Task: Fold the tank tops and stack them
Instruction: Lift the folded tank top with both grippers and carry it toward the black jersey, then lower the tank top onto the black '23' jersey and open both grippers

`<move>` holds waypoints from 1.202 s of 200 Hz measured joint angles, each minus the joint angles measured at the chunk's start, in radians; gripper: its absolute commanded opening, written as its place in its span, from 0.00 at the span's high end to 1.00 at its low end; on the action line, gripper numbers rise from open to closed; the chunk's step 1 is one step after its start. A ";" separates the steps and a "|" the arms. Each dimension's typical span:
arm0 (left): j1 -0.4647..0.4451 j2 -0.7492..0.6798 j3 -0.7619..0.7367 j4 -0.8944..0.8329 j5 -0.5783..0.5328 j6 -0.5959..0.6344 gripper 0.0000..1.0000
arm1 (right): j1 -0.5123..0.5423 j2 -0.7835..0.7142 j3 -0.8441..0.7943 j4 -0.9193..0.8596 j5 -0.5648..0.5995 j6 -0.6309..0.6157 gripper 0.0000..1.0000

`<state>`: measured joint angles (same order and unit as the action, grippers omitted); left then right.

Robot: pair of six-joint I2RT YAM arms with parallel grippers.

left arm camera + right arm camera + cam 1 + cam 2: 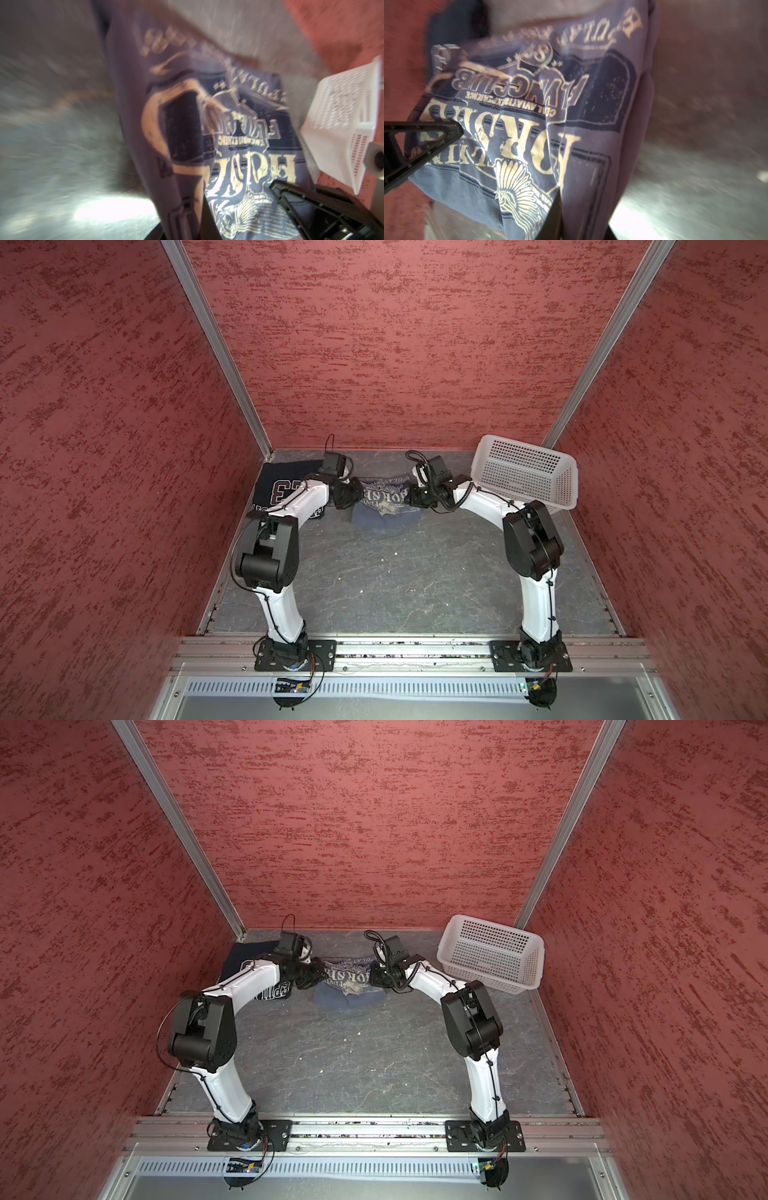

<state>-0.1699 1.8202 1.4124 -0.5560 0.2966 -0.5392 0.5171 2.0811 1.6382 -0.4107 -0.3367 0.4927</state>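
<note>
The blue-grey tank top [386,506] lies at the far middle of the counter [395,585], partly lifted; the left tool [357,489] is clamped on its left edge; the right tool [410,494] is clamped on its right edge; the navy tank top [276,485] lies in the far left corner; the white basket [524,472] sits far right.
</note>
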 measured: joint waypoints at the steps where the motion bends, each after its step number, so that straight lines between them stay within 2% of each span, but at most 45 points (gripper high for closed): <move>1: 0.002 -0.001 0.004 -0.004 -0.001 0.000 0.89 | 0.001 0.001 0.003 0.000 0.000 0.001 0.83; 29: 0.064 -0.033 0.215 -0.142 -0.077 0.097 0.88 | 0.053 0.054 0.173 0.048 -0.003 0.042 0.84; 58: 0.132 -0.030 0.398 -0.261 -0.142 0.198 0.88 | 0.100 0.188 0.389 0.090 -0.003 0.081 0.84; 83: 0.216 0.010 0.520 -0.337 -0.140 0.257 0.87 | 0.132 0.356 0.621 0.094 -0.004 0.113 0.85; 112: 0.316 0.129 0.673 -0.402 -0.109 0.312 0.87 | 0.163 0.552 0.889 0.135 -0.018 0.169 0.86; 154: 0.397 0.293 0.879 -0.462 -0.032 0.390 0.87 | 0.184 0.654 0.945 0.342 -0.026 0.263 0.83; 200: 0.463 0.340 0.909 -0.454 0.057 0.422 0.87 | 0.211 0.805 1.037 0.559 -0.002 0.332 0.83; 215: 0.488 0.353 0.892 -0.450 0.077 0.422 0.83 | 0.227 0.838 1.038 0.597 0.009 0.342 0.78; 226: 0.507 0.358 0.853 -0.431 0.080 0.423 0.74 | 0.242 0.859 1.038 0.606 0.012 0.350 0.73; 234: 0.523 0.359 0.815 -0.415 0.074 0.424 0.65 | 0.254 0.873 1.038 0.605 0.013 0.356 0.64; 240: 0.535 0.360 0.786 -0.407 0.063 0.424 0.57 | 0.261 0.882 1.038 0.604 0.013 0.361 0.53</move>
<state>0.3649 2.1803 2.1983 -0.9634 0.3592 -0.1154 0.7784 2.9627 2.6766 0.1932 -0.3237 0.8539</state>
